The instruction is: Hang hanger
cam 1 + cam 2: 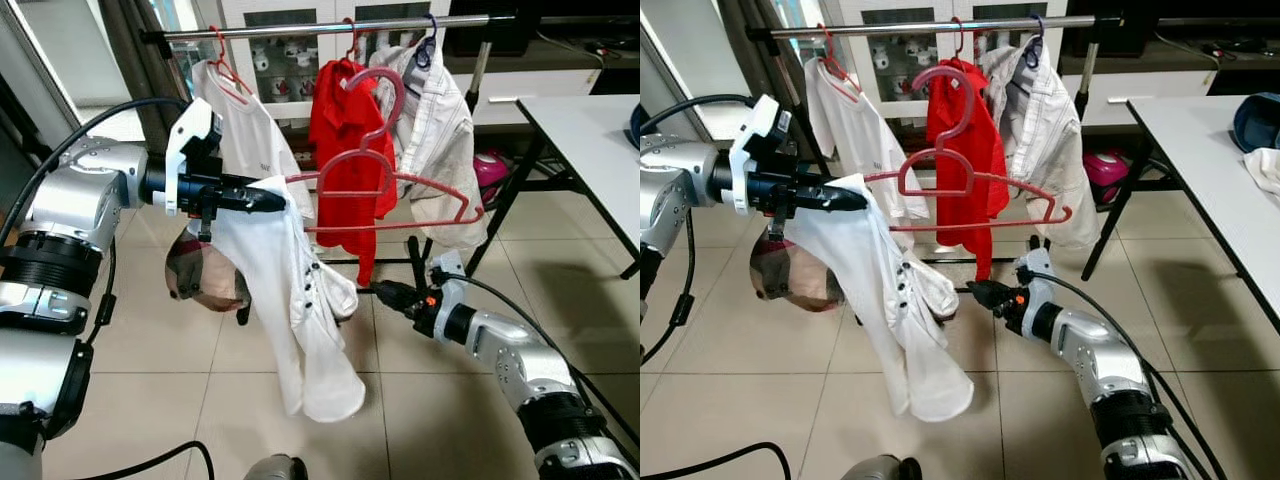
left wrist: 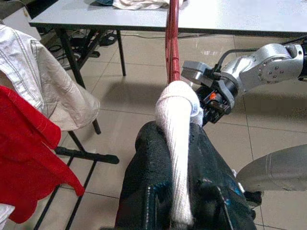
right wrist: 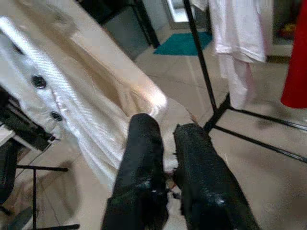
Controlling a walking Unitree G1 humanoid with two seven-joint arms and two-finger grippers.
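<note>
Standing here I see the left gripper (image 1: 270,200) raised at chest height in front of the clothes rail (image 1: 330,28), its black fingers clenched on the end of a red hanger (image 1: 385,175) together with a fold of the white shirt (image 1: 290,290) draped over that end; in the left wrist view the cloth (image 2: 175,143) is bunched between the two fingers (image 2: 144,163) with the hanger's red bar running straight out beyond it. The hanger is held in the air below the rail, tilted, its hook (image 1: 385,85) up near the rail but not over it, and its far end reaches toward the cream jacket (image 1: 435,130). The white shirt hangs down from the left gripper in a long fold toward the tiled floor (image 1: 200,400), dark buttons showing along its edge. The right gripper (image 1: 975,290) is low, beneath the hanger and just beside the shirt's lower fold; its fingers (image 3: 144,163) are close together with only a narrow gap, and the pictures do not show whether they grip the cloth. On the rail hang a white T-shirt (image 1: 245,120) near its left end, a red shirt (image 1: 340,140) in the middle and the cream jacket toward its right end, each on its own hanger. A grey table (image 1: 590,140) stands at the right, its near corner beside the rack's black leg.
</note>
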